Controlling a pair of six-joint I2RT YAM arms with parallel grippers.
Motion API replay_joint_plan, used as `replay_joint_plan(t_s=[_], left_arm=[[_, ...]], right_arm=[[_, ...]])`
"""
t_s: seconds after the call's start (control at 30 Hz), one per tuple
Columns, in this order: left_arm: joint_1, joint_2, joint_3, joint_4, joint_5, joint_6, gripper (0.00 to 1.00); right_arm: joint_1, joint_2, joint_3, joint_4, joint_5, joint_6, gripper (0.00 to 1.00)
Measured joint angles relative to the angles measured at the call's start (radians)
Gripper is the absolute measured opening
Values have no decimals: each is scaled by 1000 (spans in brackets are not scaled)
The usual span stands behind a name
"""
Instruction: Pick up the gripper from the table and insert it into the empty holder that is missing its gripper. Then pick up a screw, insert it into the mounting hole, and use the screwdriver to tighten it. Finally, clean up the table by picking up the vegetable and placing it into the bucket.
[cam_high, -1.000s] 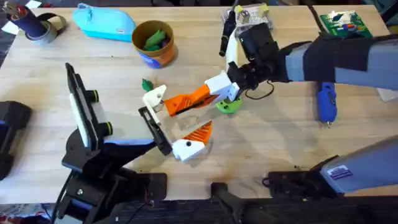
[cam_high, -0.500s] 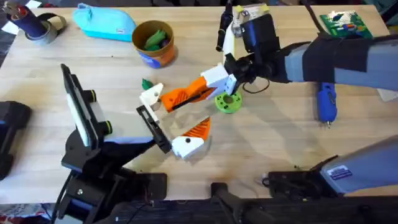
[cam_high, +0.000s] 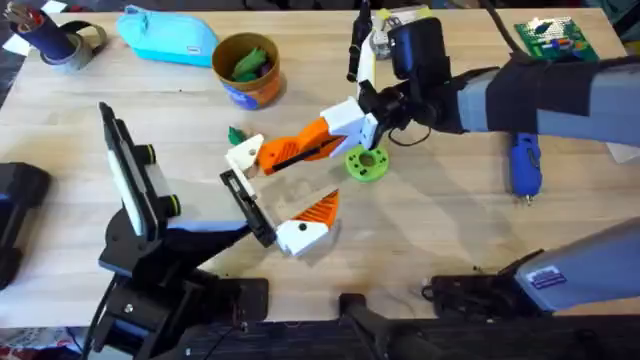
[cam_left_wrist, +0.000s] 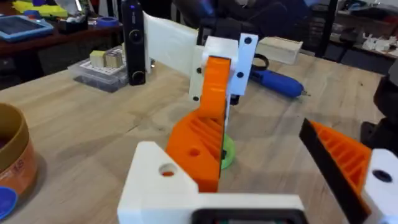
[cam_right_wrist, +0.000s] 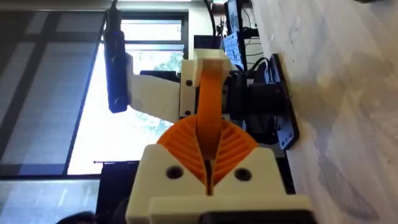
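My right gripper (cam_high: 365, 118) is shut on the orange gripper (cam_high: 300, 150) piece at the empty holder (cam_high: 245, 155) (cam_left_wrist: 168, 186). The orange end touches the holder beside its round hole; I cannot tell whether it is seated. My left gripper (cam_high: 275, 195) stands open, its black bar carrying the holder at one end and the orange wedge block (cam_high: 305, 230) (cam_left_wrist: 342, 155) at the other. The vegetable (cam_high: 236, 134) lies just beyond the holder. At the right lies the blue screwdriver (cam_high: 525, 165). The bucket (cam_high: 247, 68) stands at the back.
A bright green ring disc (cam_high: 366, 163) lies just under my right gripper's own white finger base. A light blue pouch (cam_high: 168, 35) and a tape roll (cam_high: 70, 45) sit at the back left, and a green circuit board (cam_high: 555, 40) at the back right. Green pieces lie inside the bucket.
My right gripper has carried the gripper up and to the left, away from the green ring, bringing its orange end against the holder. The left arm has barely moved.
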Motion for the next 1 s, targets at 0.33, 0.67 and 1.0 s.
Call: replay_joint_plan(t_s=[0.33, 0.67, 1.0], left_arm=[[1, 0, 0, 0, -6, 0, 990], [6, 0, 0, 0, -27, -7, 990], [7, 0, 0, 0, -20, -15, 990]], right_arm=[[10, 0, 0, 13, 20, 4, 9], [50, 68, 18, 183, 24, 114, 9], [75, 119, 85, 189, 18, 158, 9]])
